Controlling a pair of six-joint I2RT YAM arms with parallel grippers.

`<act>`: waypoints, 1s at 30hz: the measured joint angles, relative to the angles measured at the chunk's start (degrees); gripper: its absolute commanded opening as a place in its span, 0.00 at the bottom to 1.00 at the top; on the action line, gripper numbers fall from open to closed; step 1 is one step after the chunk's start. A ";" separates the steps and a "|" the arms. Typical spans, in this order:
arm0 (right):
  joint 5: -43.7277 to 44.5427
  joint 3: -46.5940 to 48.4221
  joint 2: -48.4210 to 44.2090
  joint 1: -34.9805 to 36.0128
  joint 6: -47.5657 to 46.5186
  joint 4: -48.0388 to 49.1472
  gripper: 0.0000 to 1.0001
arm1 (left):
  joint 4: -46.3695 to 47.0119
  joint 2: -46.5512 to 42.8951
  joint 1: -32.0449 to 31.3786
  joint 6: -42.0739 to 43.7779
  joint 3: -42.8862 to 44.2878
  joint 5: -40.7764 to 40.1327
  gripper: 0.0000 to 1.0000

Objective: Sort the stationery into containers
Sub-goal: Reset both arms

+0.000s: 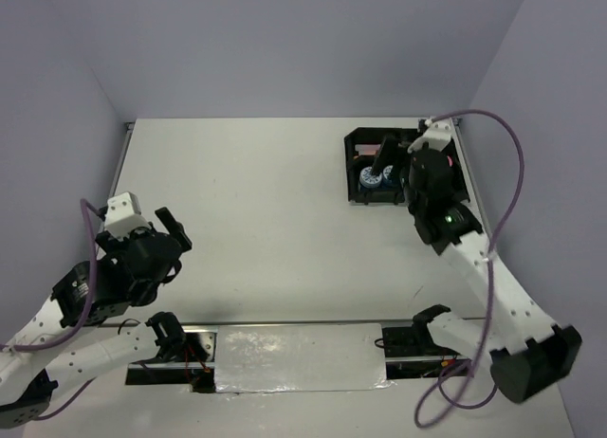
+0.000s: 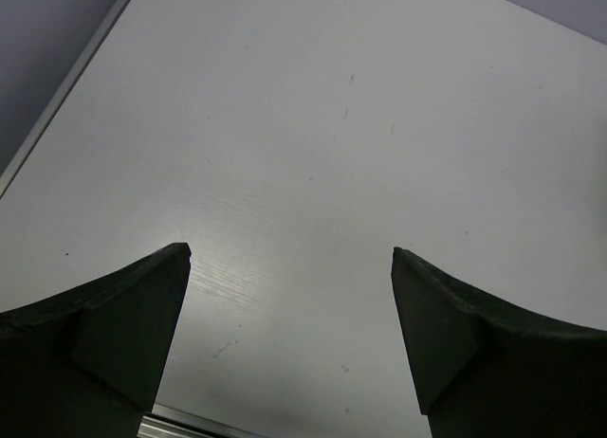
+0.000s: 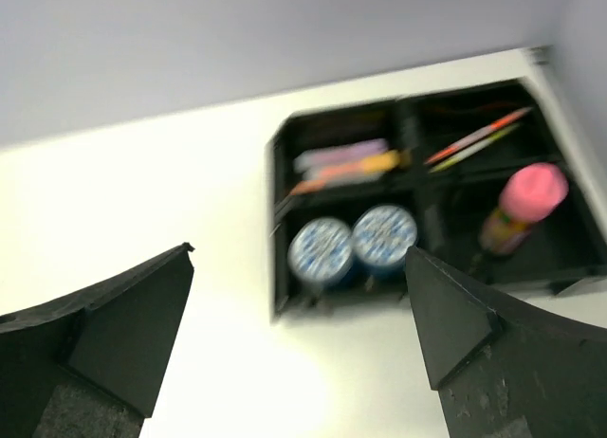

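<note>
The black four-compartment tray point(image 1: 349, 165) sits at the table's far right. In the right wrist view the tray point(image 3: 279, 220) holds purple, yellow and orange pens point(image 3: 346, 163) in its far left part and thin pens point(image 3: 474, 135) in its far right part. Two blue tubs point(image 3: 321, 248) point(image 3: 383, 234) sit near left, and the pink-capped bottle point(image 3: 531, 196) near right. My right gripper point(image 3: 299, 251) is open and empty, high above the tray. My left gripper point(image 2: 289, 249) is open and empty over bare table at the near left point(image 1: 175, 231).
A shiny metal plate point(image 1: 299, 357) lies along the near edge between the arm bases. Purple-grey walls close the table on the left, back and right. A purple cable point(image 1: 517, 163) loops beside the right arm.
</note>
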 measured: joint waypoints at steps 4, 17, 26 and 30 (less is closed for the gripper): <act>-1.90 -6.08 -14.58 7.50 -0.96 -7.85 1.00 | -2.75 -0.07 0.15 -1.73 2.75 -2.23 0.99; -2.71 0.96 -43.19 9.64 -1.18 -36.44 1.00 | -9.81 -2.99 0.17 -4.39 8.22 -6.95 0.99; -1.90 4.28 -48.81 9.64 -0.98 -45.27 1.00 | -5.18 -15.10 0.24 0.35 3.21 -5.86 0.99; -2.16 1.70 -48.76 9.64 -0.98 -46.16 1.00 | -5.25 -14.03 0.24 0.02 2.29 -5.03 0.99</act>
